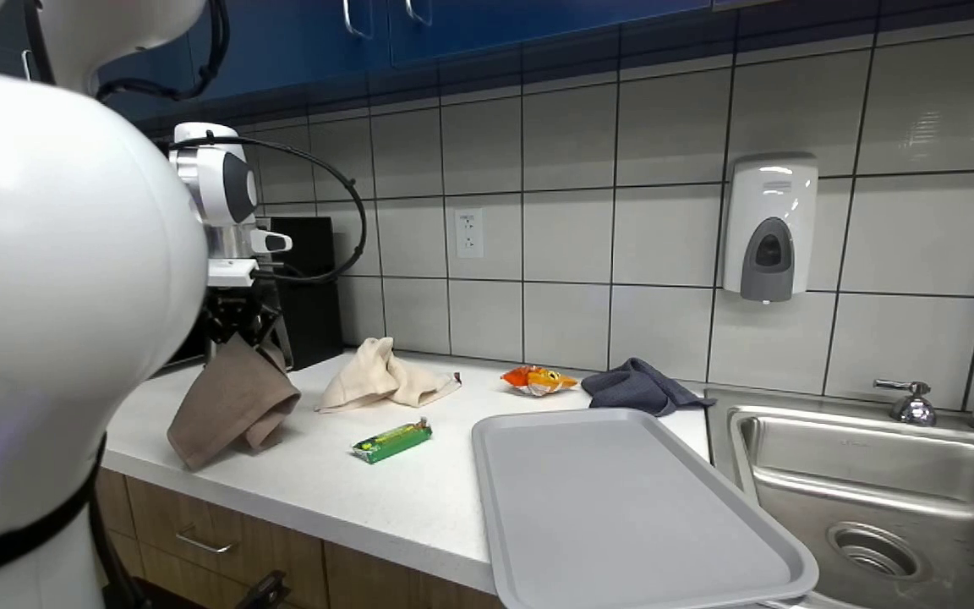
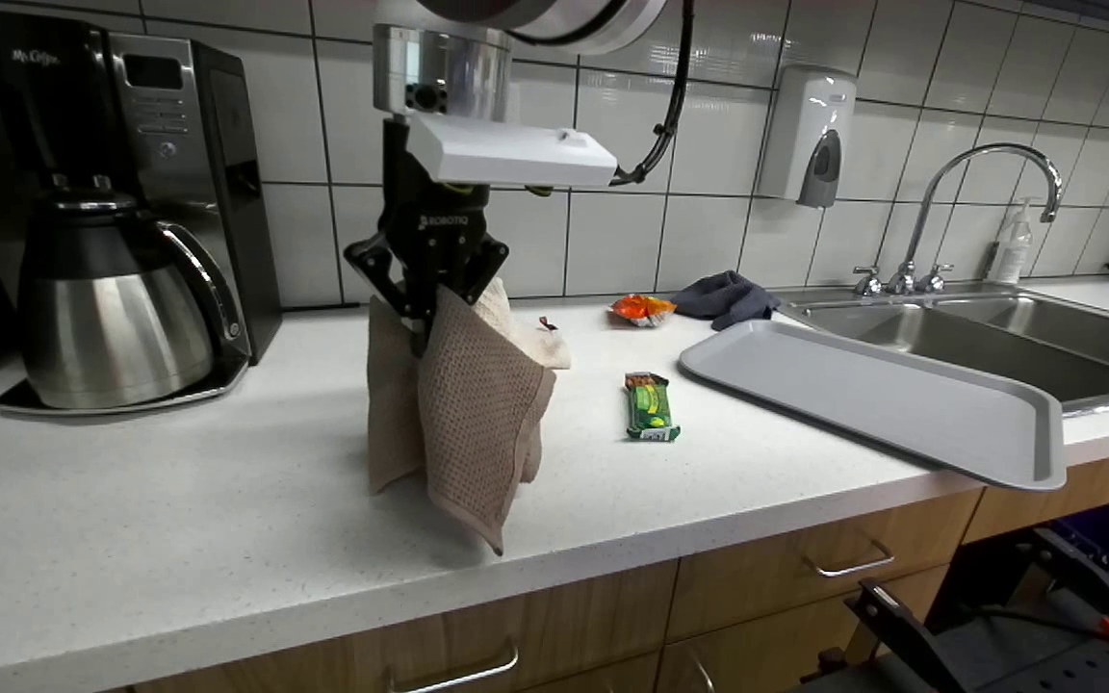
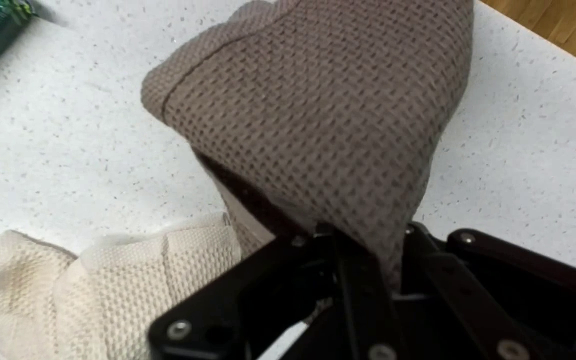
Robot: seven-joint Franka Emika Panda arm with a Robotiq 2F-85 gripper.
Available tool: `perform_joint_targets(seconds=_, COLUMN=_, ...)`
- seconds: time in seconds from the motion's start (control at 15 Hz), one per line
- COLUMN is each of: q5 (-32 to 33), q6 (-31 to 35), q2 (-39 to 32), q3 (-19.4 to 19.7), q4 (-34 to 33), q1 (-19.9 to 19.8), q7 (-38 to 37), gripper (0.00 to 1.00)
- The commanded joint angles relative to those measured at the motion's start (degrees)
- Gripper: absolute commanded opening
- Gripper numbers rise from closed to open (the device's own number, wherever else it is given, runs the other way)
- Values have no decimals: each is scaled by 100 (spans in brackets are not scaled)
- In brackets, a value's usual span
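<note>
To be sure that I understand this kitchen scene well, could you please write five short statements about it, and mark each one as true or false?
1. The gripper holds the brown cloth. True.
2. The brown cloth hangs inside the sink. False: it is over the counter.
3. The green packet lies between the brown cloth and the gray tray. True.
4. The gray tray stands upright against the wall. False: it lies flat.
5. The dark blue cloth lies beside the orange packet. True.
</note>
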State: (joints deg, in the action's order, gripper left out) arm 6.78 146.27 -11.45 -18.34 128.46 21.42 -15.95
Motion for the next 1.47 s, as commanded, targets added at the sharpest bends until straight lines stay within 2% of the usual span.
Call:
perform_joint_targets(seconds=0.0, q5=89, q6=-157, q2=-167, q3=60, q4=-166, q1=97, q7=133, gripper=2)
perform_joint_targets(seconds=0.6, q5=264, q6=-152, q2=-392, q3=186, q4=-138, q1=230, q7=5, gripper=2)
perform_joint_targets(seconds=0.73, q5=337, q6=-169, q2=-386, q3=216, q4=-129, q1=281, q7=-55, gripper=34)
perform_joint_targets(seconds=1.33, q5=196, q6=-207, q2=-49, q3=161, q4=-34, q1=250, q7=43, gripper=99)
perform_joint_targets(seconds=1.4, q5=194, q6=-197, q2=6, q3=164, q4=-10, q1=239, q7=40, gripper=100)
